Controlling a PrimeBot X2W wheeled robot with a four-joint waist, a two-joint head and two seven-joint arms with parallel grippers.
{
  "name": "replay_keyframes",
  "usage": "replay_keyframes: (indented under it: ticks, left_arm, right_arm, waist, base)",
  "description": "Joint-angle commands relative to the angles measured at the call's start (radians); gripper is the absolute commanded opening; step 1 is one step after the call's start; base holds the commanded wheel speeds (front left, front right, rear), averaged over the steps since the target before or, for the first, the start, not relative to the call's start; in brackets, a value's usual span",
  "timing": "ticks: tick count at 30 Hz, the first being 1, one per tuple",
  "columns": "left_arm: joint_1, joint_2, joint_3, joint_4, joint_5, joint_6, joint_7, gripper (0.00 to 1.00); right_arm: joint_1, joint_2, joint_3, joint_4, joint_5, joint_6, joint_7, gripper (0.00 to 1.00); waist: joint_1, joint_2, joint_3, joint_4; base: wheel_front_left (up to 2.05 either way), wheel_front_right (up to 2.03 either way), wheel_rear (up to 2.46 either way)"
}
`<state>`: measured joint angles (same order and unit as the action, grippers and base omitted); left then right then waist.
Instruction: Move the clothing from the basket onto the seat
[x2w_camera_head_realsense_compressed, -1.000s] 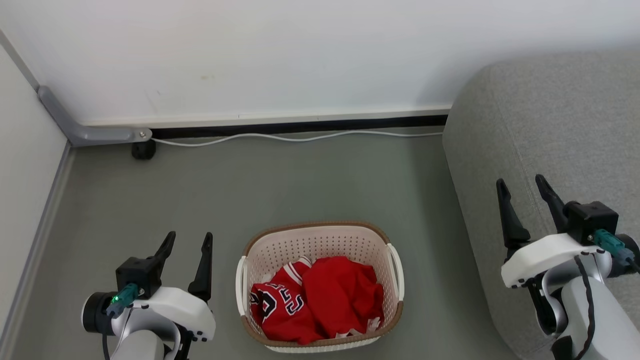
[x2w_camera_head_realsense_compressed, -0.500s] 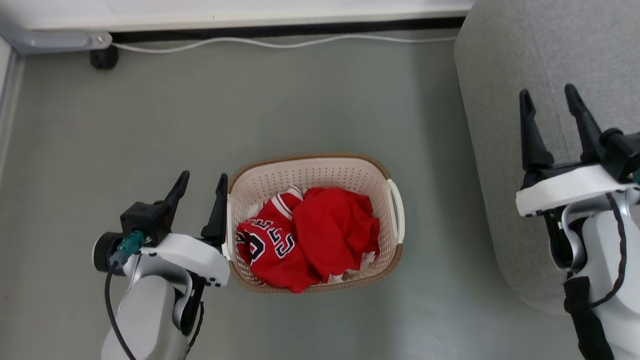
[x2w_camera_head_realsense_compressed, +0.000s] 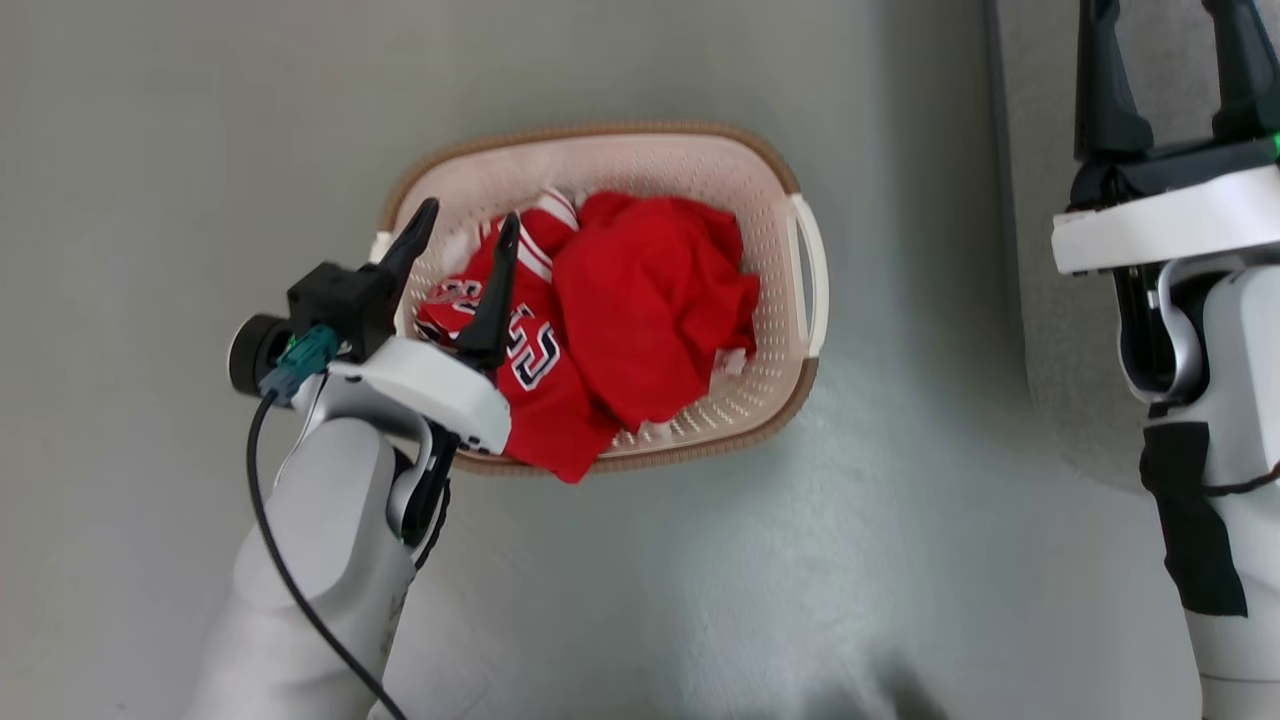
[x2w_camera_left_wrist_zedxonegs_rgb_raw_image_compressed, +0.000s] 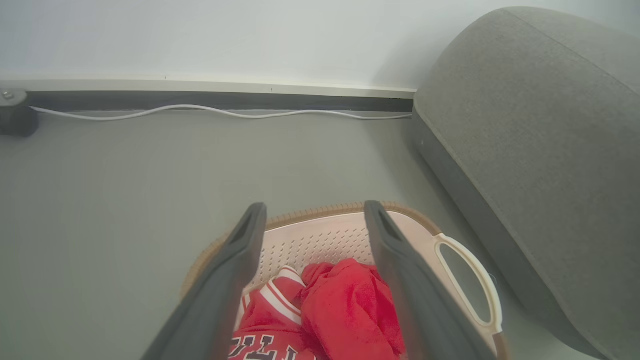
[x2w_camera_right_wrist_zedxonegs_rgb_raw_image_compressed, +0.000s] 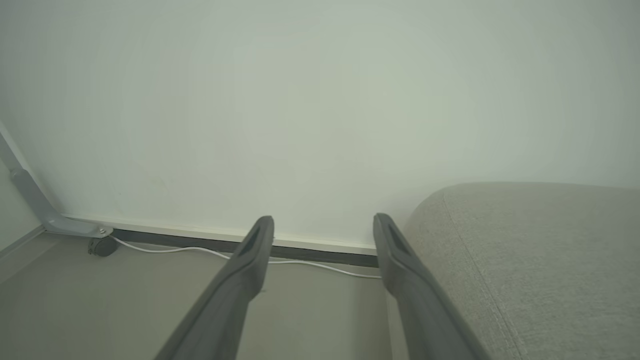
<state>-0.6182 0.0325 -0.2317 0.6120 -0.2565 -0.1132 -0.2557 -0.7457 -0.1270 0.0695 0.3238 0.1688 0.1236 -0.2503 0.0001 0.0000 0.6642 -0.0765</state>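
Red fabric clothing (x2w_camera_head_realsense_compressed: 650, 290) is piled in the cream perforated plastic basket (x2w_camera_head_realsense_compressed: 600, 132). Spread and empty, the left gripper (x2w_camera_head_realsense_compressed: 470, 213) is held over its left side, and the right gripper (x2w_camera_head_realsense_compressed: 1165, 60) well to its right.

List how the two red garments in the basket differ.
The jersey carries black-and-white lettering and striped trim; the plain garment has neither. The jersey lies on the left of the basket, its edge draped over the near rim; the plain garment sits to the right, inside. Both are red, crumpled and touching.
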Motion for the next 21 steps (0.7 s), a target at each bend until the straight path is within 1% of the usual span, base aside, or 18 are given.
replay_keyframes:
  ticks: [1,5,7,15,16,18,21]
  left_arm:
    - [-0.035,0.018,-0.001,0.004,-0.014,0.006,-0.006,1.00]
    - [-0.090,0.018,-0.056,0.075,-0.028,0.013,-0.006,1.00]
    - [-0.115,0.018,-0.088,0.132,-0.023,0.015,-0.006,1.00]
    - [-0.216,0.018,-0.199,0.371,0.021,0.036,-0.005,1.00]
    - [-0.216,0.018,-0.199,0.371,0.021,0.036,-0.005,1.00]
    - [-0.242,0.018,-0.232,0.439,0.030,0.036,0.000,1.00]
    - [-0.282,0.018,-0.282,0.527,0.053,0.042,0.048,1.00]
  right_arm:
    - [-0.016,0.010,0.023,-0.037,-0.005,0.007,-0.011,1.00]
    - [-0.042,0.022,0.048,-0.042,-0.005,0.007,-0.011,1.00]
    - [-0.047,0.028,0.058,-0.045,-0.004,0.007,-0.011,1.00]
    - [-0.039,0.047,0.075,-0.043,0.002,0.007,-0.011,1.00]
    - [-0.039,0.047,0.075,-0.043,0.002,0.007,-0.011,1.00]
    - [-0.035,0.051,0.075,-0.040,0.005,0.007,-0.011,1.00]
    - [-0.034,0.054,0.077,-0.035,0.008,0.007,-0.011,1.00]
  waist:
    - [-0.0001,0.0000,0.092,-0.023]
    - [-0.0001,0.0000,0.129,-0.039]
    - [-0.0001,0.0000,0.137,-0.047]
    - [-0.0001,0.0000,0.141,-0.061]
    - [-0.0001,0.0000,0.141,-0.061]
    - [-0.0001,0.0000,0.138,-0.064]
    - [-0.0001,0.0000,0.136,-0.067]
  base:
    - [0.00,0.00,0.00]
    - [0.00,0.00,0.00]
    - [0.00,0.00,0.00]
    - [0.00,0.00,0.00]
    - [0.00,0.00,0.00]
    - [0.00,0.00,0.00]
    - [0.00,0.00,0.00]
